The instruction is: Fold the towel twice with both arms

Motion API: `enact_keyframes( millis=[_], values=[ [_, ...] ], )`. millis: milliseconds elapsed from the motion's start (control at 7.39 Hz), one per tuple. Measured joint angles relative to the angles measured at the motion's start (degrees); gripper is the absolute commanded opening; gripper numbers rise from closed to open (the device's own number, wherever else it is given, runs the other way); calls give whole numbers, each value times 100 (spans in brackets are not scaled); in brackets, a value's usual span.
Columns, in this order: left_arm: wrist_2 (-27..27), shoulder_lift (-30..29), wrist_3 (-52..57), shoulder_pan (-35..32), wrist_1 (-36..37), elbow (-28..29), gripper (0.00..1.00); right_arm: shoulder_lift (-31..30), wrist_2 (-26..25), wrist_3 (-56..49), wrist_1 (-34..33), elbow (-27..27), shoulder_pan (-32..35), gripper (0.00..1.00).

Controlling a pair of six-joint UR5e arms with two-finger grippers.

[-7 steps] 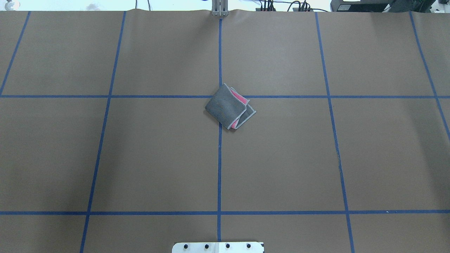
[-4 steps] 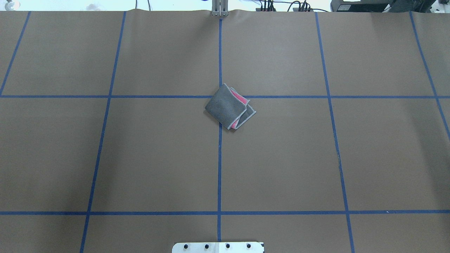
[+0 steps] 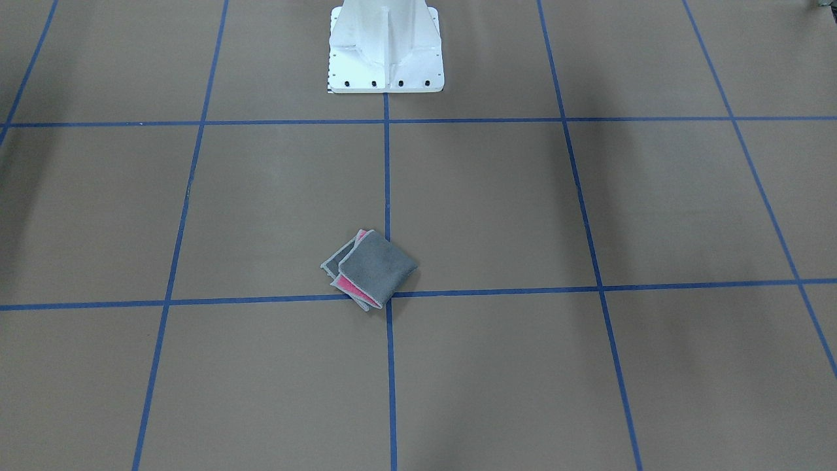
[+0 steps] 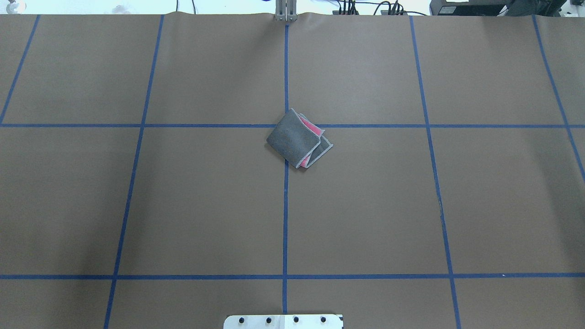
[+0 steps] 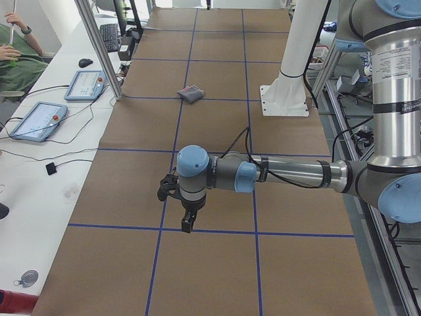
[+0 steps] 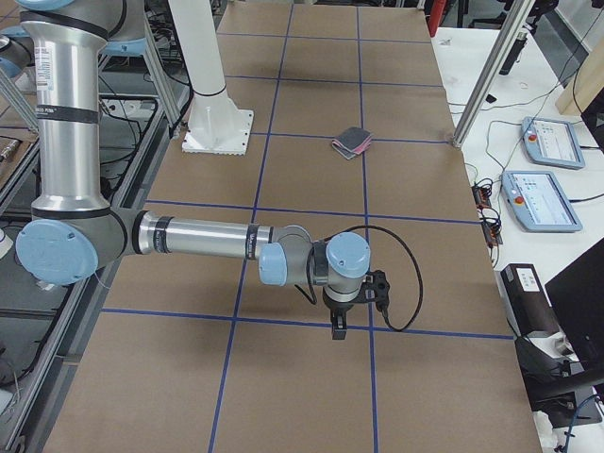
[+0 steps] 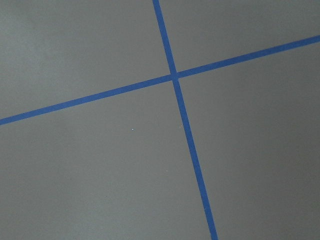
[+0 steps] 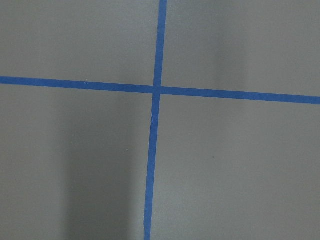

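Shows the towel folded small, grey face up with pink at its layered right edge, lying mid-desk on a blue tape crossing, well apart from the left pincer and right pincer, each hanging over bare desk, but cannot tell how far open either stands.

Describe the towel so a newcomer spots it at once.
Brown table gridded with blue tape. Follow the centre line from the white pedestal base to the second crossing. The towel lies there: small folded cloth, grey top, pink peeking between layers.
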Motion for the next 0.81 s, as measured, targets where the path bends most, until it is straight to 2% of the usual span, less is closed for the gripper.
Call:
enact_keyframes(
  millis=[541,812],
  values=[
    [-7,-20,9,15,-6,10,100,-179,-50,25,-130,196,209,100],
    [-7,-19,9,15,-6,-1,100,-202,-175,50,-1101,920,307,100]
  ],
)
